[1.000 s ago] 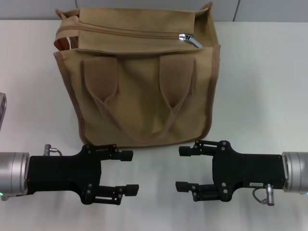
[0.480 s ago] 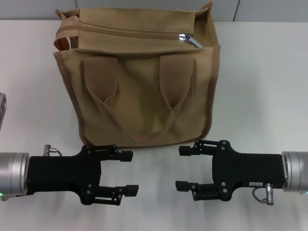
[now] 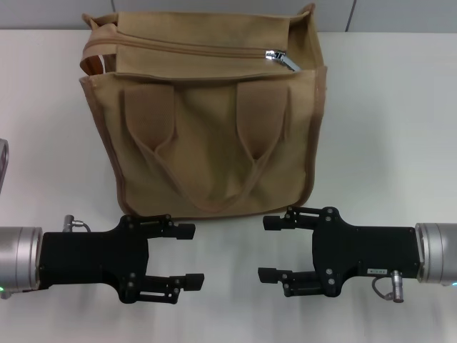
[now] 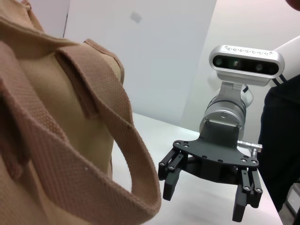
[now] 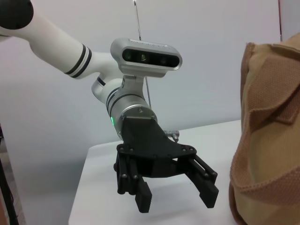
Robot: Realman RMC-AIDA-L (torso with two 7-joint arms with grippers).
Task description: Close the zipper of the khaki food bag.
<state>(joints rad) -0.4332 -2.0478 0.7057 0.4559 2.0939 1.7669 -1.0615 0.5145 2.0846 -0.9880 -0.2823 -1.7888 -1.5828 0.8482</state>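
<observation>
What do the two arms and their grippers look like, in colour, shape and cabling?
Both are alike: the left gripper and right gripper are matte black, two-fingered linkage claws on flat black plates, joined to silver cylindrical wrists. Each has a small metal connector with thin cable. Silver wrist cameras; white arm with black bands.

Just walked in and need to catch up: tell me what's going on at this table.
A two-armed robot faces a khaki food bag standing on a white table. Neither arm touches it. The left gripper and right gripper sit low on the near side of the bag, both open and empty, fingertips pointing at each other. The zipper runs across the bag's top, its silver pull tab at the end on the robot's right.
</observation>
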